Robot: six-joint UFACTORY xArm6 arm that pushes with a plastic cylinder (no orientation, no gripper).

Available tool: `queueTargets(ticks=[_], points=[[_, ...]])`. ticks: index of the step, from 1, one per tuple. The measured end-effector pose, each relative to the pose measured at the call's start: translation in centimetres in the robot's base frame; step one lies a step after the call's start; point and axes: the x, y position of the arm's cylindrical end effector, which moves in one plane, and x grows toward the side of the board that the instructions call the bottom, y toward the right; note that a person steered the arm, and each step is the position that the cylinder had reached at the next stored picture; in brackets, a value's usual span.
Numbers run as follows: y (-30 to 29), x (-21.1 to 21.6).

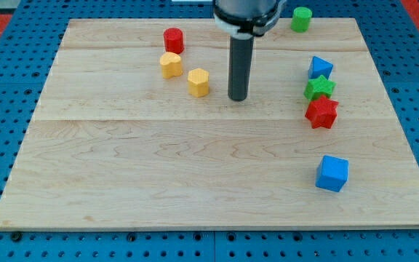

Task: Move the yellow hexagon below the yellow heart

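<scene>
The yellow hexagon (pixel 198 81) stands on the wooden board in the upper middle. The yellow heart (pixel 170 65) lies up and to the left of it, a small gap apart. My tip (pixel 238 97) rests on the board to the right of the hexagon, about a block's width away, not touching it.
A red cylinder (pixel 174 39) stands just above the heart. A green cylinder (pixel 301 19) is at the top right. A blue triangular block (pixel 319 68), a green star (pixel 318 88) and a red star (pixel 321 112) cluster at the right. A blue cube (pixel 332 173) sits lower right.
</scene>
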Motion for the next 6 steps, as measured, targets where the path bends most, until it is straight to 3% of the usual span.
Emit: queueTargets(ticks=[1, 3, 5, 6], points=[[-2.5, -3.7], [-6.2, -0.4], [-8.7, -0.4], [-4.3, 0.5]])
